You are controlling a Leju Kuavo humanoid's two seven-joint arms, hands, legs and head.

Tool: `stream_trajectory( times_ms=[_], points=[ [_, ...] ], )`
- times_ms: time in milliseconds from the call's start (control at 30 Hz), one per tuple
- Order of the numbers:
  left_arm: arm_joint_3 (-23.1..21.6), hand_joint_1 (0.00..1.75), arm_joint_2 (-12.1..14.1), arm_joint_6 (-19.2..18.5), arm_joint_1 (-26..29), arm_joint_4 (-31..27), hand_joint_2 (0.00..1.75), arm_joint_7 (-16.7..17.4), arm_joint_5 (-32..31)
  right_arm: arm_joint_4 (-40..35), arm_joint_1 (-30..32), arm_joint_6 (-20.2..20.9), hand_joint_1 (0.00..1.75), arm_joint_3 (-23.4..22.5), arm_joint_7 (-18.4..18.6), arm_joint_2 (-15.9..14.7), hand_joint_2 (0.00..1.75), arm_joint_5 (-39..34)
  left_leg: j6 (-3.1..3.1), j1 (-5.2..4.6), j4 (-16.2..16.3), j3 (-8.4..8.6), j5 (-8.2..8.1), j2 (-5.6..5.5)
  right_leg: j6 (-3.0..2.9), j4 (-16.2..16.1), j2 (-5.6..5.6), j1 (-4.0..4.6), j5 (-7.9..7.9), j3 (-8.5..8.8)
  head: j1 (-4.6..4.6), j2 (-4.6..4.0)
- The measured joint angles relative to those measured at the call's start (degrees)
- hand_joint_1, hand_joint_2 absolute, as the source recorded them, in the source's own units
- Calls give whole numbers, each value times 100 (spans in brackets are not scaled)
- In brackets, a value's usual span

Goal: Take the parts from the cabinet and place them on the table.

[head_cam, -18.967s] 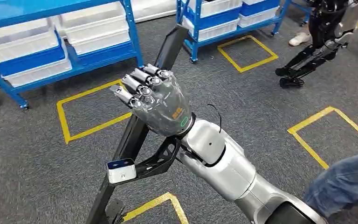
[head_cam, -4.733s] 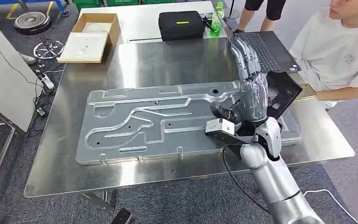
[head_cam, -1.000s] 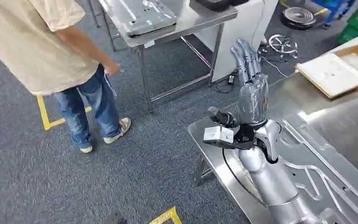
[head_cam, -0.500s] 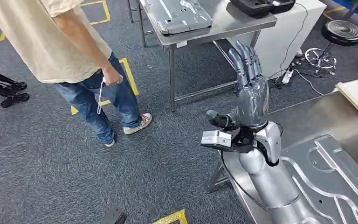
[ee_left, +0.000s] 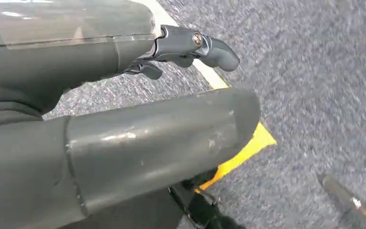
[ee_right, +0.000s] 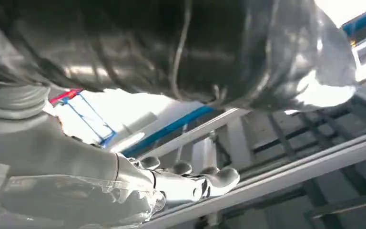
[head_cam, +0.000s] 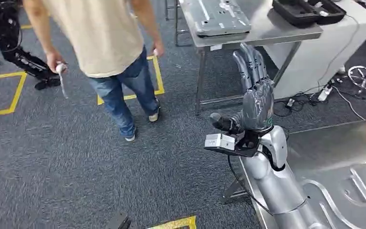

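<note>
My right hand (head_cam: 253,90) is raised in front of me in the head view, fingers stretched straight up and close together, holding nothing. In the right wrist view the right hand (ee_right: 171,183) is equally open against the ceiling. My left hand (ee_left: 124,95) hangs over the grey carpet with its fingers (ee_left: 195,45) loosely apart and nothing in it. A large stamped metal panel (head_cam: 352,195) lies on the steel table (head_cam: 333,143) at my lower right. Another metal panel (head_cam: 219,16) lies on a farther steel table.
A person in a beige shirt and jeans (head_cam: 109,43) walks on the carpet ahead, something small and white in one hand. A black case (head_cam: 305,10) sits on the far table beside a white cabinet (head_cam: 324,52). Another robot's legs (head_cam: 14,43) stand upper left among yellow tape (head_cam: 16,93).
My view has swung left: the near table slid toward the lower right and the far table shifted right. The person has stepped on. My raised right hand keeps its pose.
</note>
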Motion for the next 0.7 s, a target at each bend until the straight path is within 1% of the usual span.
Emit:
stream_trajectory(
  times_ms=[33,67,100,133,167,200,233,267,300,333,367,400,433,467,500,533,567,600,633,667,700],
  points=[
    [0,0,0,2,4,0,0,2,-2,0,2,0,0,2,-2,0,0,22,41,0,-22,-1,14,-59,28,-12,-58,2,-7,23,-4,0],
    [0,0,-2,4,8,0,0,9,-2,-7,4,0,0,4,0,0,0,31,99,61,-88,49,53,-126,82,11,-9,-27,-63,20,0,0],
    [0,0,-2,4,2,0,0,11,-2,-7,6,-2,0,4,4,0,0,39,124,57,-102,55,61,-179,96,154,268,-43,-180,-13,2,0],
    [-4,0,-4,4,-11,0,0,11,-7,-11,10,-13,0,4,4,0,0,42,154,60,-100,49,70,-214,95,480,450,-53,-386,-164,7,0],
    [-7,0,-7,4,-26,0,0,11,-7,-9,36,-15,0,4,4,0,0,44,173,57,-99,46,70,-276,99,983,567,-48,-631,-408,7,0],
    [-9,0,-9,4,-31,0,0,11,-7,-9,78,-17,0,4,4,-2,0,46,183,51,-98,45,70,-339,105,1424,613,-45,-797,-632,4,0],
    [-9,0,-9,4,-26,0,0,13,-7,-4,117,-17,0,4,9,-4,0,46,184,45,-90,45,69,-428,104,1742,633,-44,-844,-811,7,0],
    [-9,0,-9,4,-16,0,0,13,-7,-2,136,-17,0,4,9,-4,0,46,183,44,-79,45,68,-501,98,1749,637,-44,-746,-848,4,0],
    [-9,0,-9,4,-11,0,0,13,-7,-4,138,-17,0,4,9,-4,0,46,181,44,-61,45,65,-579,85,1507,643,-45,-534,-765,4,0],
    [-11,0,-9,4,-13,0,0,15,-7,-4,137,-17,0,4,9,-7,0,46,175,45,-45,47,57,-654,66,1085,664,-46,-259,-580,4,0],
    [-11,0,-11,6,-17,0,0,13,-7,-7,135,-17,0,4,9,-9,0,46,158,45,-28,54,45,-744,31,471,778,-44,55,-307,4,0],
    [-13,0,-24,4,-15,2,0,13,-7,-7,134,-17,0,4,9,-9,0,46,146,63,-23,37,40,-782,-11,142,1059,-59,74,-176,4,0],
    [-13,0,-26,6,-30,0,0,15,-7,-11,138,-20,0,4,9,-9,0,46,116,30,20,2,34,-849,0,42,1075,-61,68,-152,5,0],
    [-13,0,-26,9,-30,0,0,15,-7,-15,139,-20,0,9,9,-9,0,48,73,54,-6,-23,55,-899,0,63,999,-37,70,-153,2,0],
    [-13,0,-26,9,-19,0,0,17,-7,-15,132,-22,0,13,9,-9,0,48,33,76,-19,-27,59,-952,-18,65,969,-22,63,-148,7,0],
    [-13,0,-26,9,-8,0,0,18,-7,-15,129,-22,0,13,9,-9,0,48,-4,87,-48,-22,77,-1014,-38,58,909,-12,67,-135,5,0],
    [-13,0,-15,11,2,0,0,18,-7,-15,129,-20,0,11,9,-9,0,48,-38,51,-29,-37,62,-1012,-95,-28,838,-97,109,-82,5,0],
    [-15,0,-15,9,12,0,0,18,-9,-15,127,-20,0,13,13,-4,0,48,-52,26,106,-70,-33,-661,-142,-75,757,-86,117,-35,-4,0],
    [-15,0,-15,9,0,0,0,18,-9,-20,121,-26,0,13,13,2,0,48,-72,38,396,-205,-218,-475,-169,-78,696,-78,113,-20,-17,0],
    [-15,0,-15,9,-18,0,0,18,-7,-20,121,-26,0,11,13,0,0,48,-99,58,807,-408,-423,-383,-179,-75,623,-67,104,-17,-13,0],
    [-15,0,-15,9,-28,0,0,18,-9,-15,131,-24,0,11,13,0,0,48,-125,83,1263,-641,-615,-347,-194,-72,544,-58,91,-15,-13,0]
  ],
)
